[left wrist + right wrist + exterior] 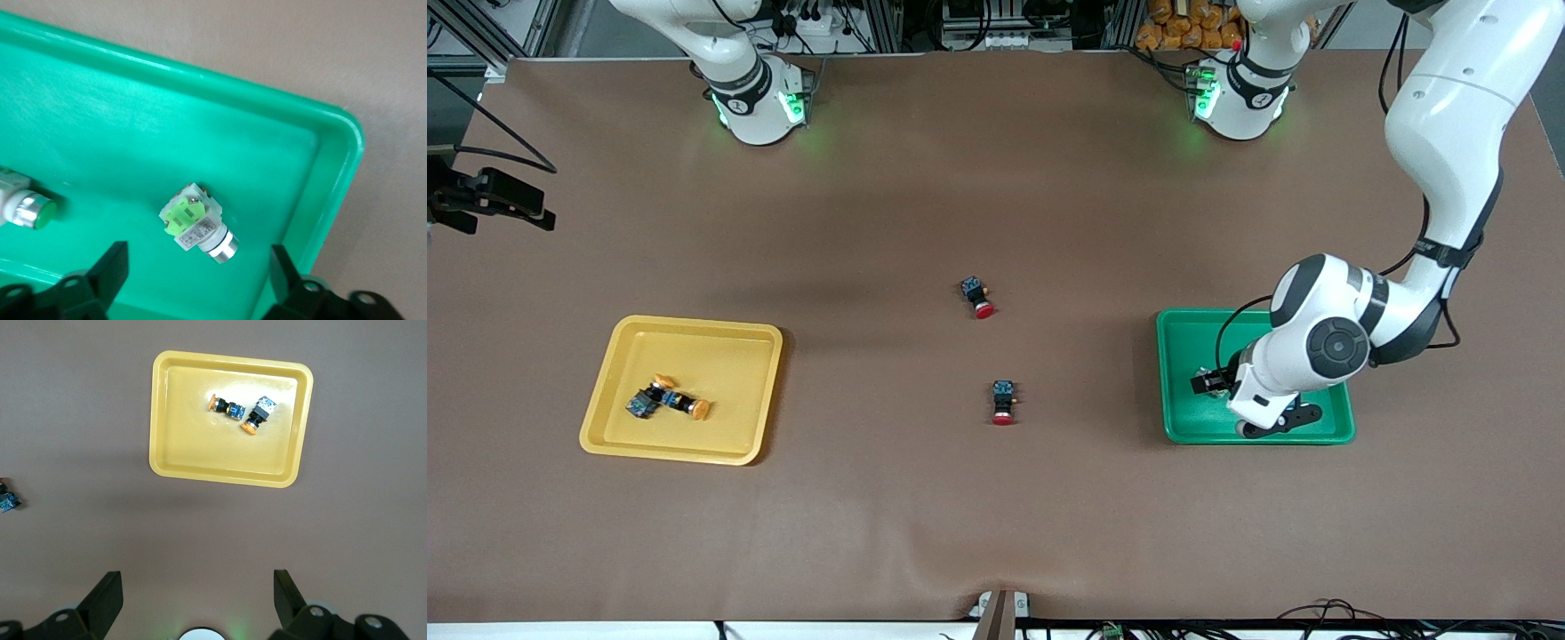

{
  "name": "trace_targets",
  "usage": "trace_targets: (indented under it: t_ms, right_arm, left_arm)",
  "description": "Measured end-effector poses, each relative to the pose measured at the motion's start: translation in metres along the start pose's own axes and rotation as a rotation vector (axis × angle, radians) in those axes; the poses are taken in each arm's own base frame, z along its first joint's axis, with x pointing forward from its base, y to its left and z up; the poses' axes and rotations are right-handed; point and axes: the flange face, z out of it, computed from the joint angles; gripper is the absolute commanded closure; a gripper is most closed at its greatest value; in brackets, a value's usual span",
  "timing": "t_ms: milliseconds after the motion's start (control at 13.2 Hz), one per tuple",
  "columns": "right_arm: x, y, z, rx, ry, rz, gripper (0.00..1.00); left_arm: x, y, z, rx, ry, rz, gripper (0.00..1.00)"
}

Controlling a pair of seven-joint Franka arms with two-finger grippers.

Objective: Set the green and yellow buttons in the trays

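Note:
The green tray (pixel 1192 338) lies toward the left arm's end of the table. My left gripper (pixel 1214 384) hangs low over it, open and empty. In the left wrist view (pixel 198 252) a whitish switch with a light-green block (pixel 197 223) lies on its side in the tray (pixel 133 120) between the fingers, touching neither. A second whitish switch with a green cap (pixel 23 207) lies beside it. The yellow tray (pixel 720 356) holds two black switches with orange-yellow caps (pixel 680 402). My right gripper (pixel 197 577) is open and empty, high over the table, and waits.
Two black switches with red caps lie on the brown mat mid-table, one (pixel 978 296) farther from the front camera, one (pixel 1003 402) nearer. The right wrist view shows the yellow tray (pixel 193 420) with both orange-capped switches (pixel 257 417).

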Motion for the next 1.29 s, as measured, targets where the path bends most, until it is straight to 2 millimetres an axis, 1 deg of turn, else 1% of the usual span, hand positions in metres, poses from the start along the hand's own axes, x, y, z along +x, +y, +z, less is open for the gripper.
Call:
trace_targets:
  t_ms: [151, 378, 605, 756, 908, 1286]
  right_arm:
    - [0.002, 0.0, -0.002, -0.002, 0.021, 0.001, 0.0]
    - [0.004, 0.0, -0.003, -0.003, 0.034, 0.011, 0.0]
    - [0.004, 0.0, -0.003, -0.003, 0.037, 0.022, 0.0]
    - [0.004, -0.001, -0.004, -0.003, 0.038, 0.028, 0.0]
    - [0.004, -0.001, -0.004, -0.003, 0.039, 0.028, 0.0]
    - [0.004, -0.001, -0.004, -0.003, 0.04, 0.029, 0.0]
  left_arm:
    - [0.003, -0.001, -0.031, 0.0, 0.054, 0.015, 0.0]
    - [0.006, -0.005, -0.083, 0.021, 0.115, 0.005, 0.0]
    - [0.008, -0.008, -0.124, 0.032, 0.157, -0.009, 0.0]
    - [0.005, -0.007, -0.154, 0.032, 0.191, -0.015, 0.0]
    - [-0.005, -0.006, -0.182, 0.031, 0.197, -0.026, 0.0]
    - [-0.036, -0.003, -0.245, 0.045, 0.192, -0.048, 0.0]
